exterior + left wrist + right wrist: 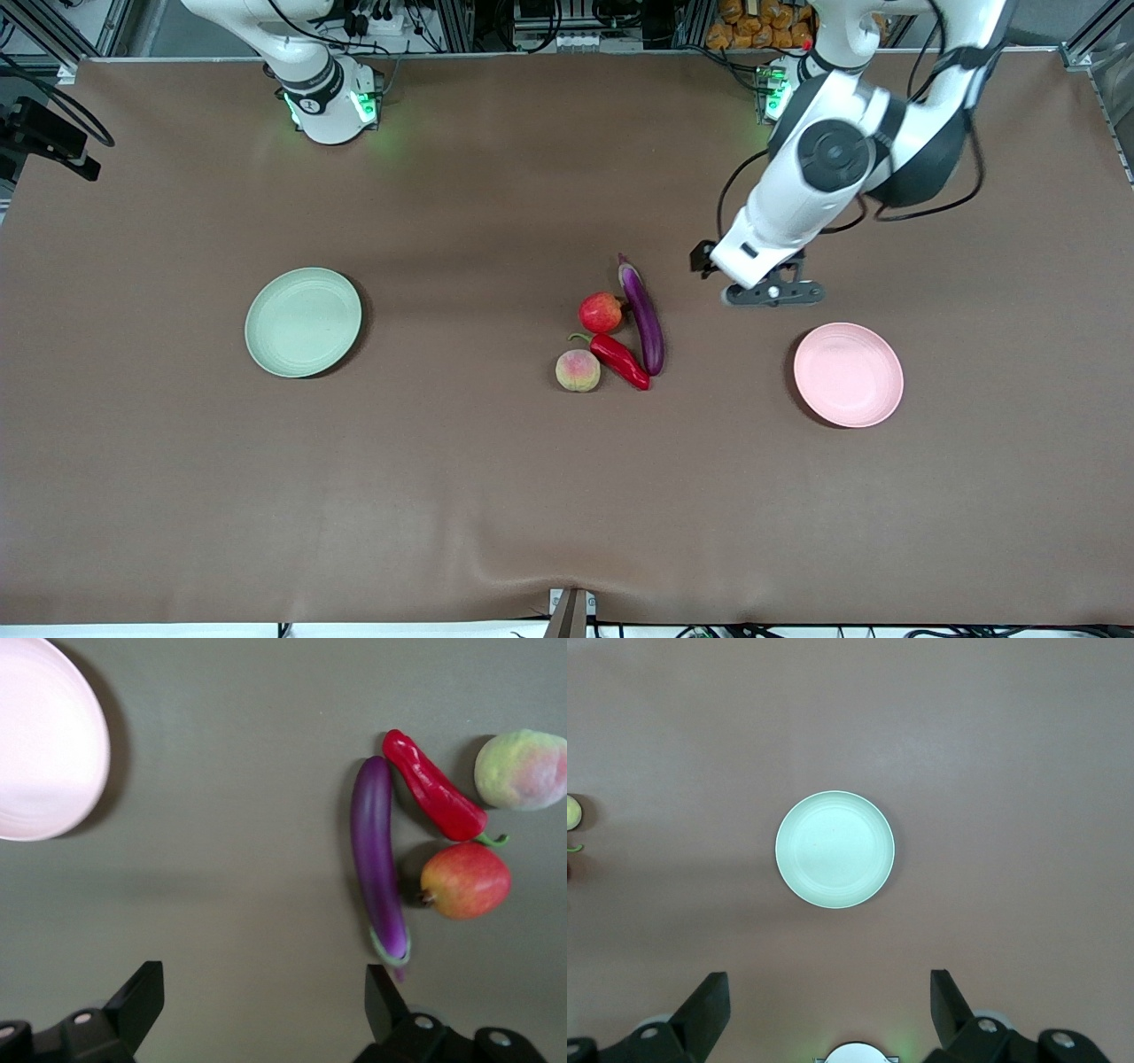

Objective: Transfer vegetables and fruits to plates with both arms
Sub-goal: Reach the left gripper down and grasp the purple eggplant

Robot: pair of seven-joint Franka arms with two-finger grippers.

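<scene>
A purple eggplant (644, 317) (376, 859), a red chili pepper (620, 359) (434, 788), a red apple-like fruit (601, 312) (465, 880) and a peach (578, 370) (523, 769) lie bunched at the table's middle. The pale green plate (303, 322) (834, 849) sits toward the right arm's end and the pink plate (848, 374) (44, 735) toward the left arm's end; both are bare. My left gripper (772, 293) (264, 997) hangs open and empty over bare cloth between the eggplant and the pink plate. My right gripper (830, 1001) is open and empty high above the green plate, at the left edge of the front view.
Brown cloth covers the whole table. The right arm's base (332, 102) and the left arm's base (775, 89) stand with green lights along the edge farthest from the front camera. A clamp (571, 611) grips the cloth's nearest edge.
</scene>
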